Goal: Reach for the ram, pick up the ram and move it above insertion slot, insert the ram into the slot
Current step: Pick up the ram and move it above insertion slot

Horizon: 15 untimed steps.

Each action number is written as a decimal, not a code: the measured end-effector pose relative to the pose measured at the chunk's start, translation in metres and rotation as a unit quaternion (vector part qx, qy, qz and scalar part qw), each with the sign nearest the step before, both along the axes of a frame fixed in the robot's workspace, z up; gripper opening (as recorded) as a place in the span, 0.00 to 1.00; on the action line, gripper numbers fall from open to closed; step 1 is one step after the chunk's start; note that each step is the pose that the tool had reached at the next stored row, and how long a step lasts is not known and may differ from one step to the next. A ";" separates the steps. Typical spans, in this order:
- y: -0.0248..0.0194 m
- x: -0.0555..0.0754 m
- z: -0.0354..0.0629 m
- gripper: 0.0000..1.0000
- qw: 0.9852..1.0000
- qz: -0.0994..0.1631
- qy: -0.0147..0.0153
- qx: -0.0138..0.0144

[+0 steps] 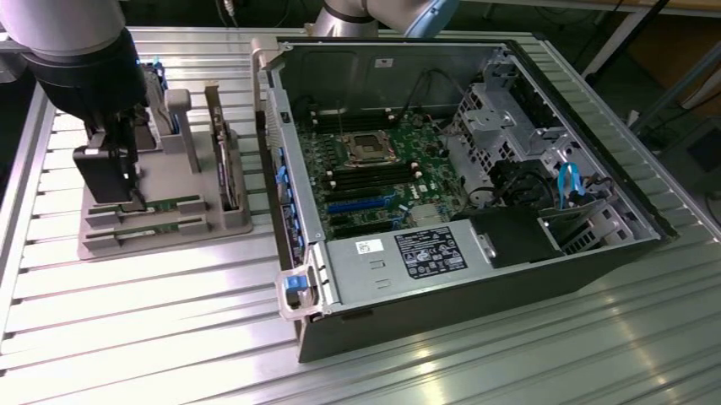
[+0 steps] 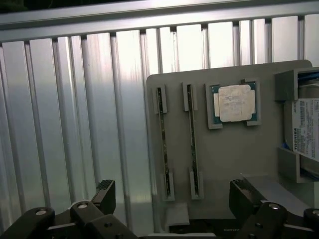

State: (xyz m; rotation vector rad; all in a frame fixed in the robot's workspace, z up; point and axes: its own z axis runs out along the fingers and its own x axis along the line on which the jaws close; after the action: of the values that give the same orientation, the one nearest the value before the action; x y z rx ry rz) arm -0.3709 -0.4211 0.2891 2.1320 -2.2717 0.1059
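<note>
Over the tray (image 1: 124,246) on the exterior view's left, the gripper (image 1: 118,192) hangs low off the arm, close above the parts. I can't tell from that angle whether it touches anything.

Wrist view: the gripper (image 2: 173,193) is spread wide with nothing between the fingers (image 2: 104,191). One black finger is over the ribbed table (image 2: 75,124), the other over the tray (image 2: 224,159).

The ram (image 2: 163,144) is on the tray, seated on edge in its grey end holders. A second stick (image 2: 192,142) sits parallel just beside it in the same kind of holders. Both lie between the two finger lines in the wrist view, and neither is gripped. In the exterior view the ram (image 1: 169,206) shows as a thin green strip just past the gripper.

Also on the tray:
- CPU (image 2: 234,103), flat in its corner brackets next to the sticks.
- Drive (image 2: 305,130), white label, at the tray's edge.
- Card (image 1: 229,169), upright, on the side nearest the case.

The case (image 1: 451,325) lies open on the table, on the exterior view's right, well apart from the gripper. The slot (image 1: 366,179) is one of several parallel black sockets on the board, just below the CPU socket (image 1: 369,148). All of them look unfilled. The blue socket (image 1: 355,205) is further down the board.
</note>
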 end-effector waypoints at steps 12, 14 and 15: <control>0.0000 0.000 -0.0001 0.99 1.000 0.000 0.000 0.000; 0.0000 0.000 -0.0010 0.99 1.000 0.000 0.000 0.000; 0.0000 0.000 -0.0028 0.99 1.000 0.000 0.000 0.000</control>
State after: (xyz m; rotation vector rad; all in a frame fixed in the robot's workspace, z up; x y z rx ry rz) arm -0.3710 -0.4212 0.2862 2.1320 -2.2718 0.1060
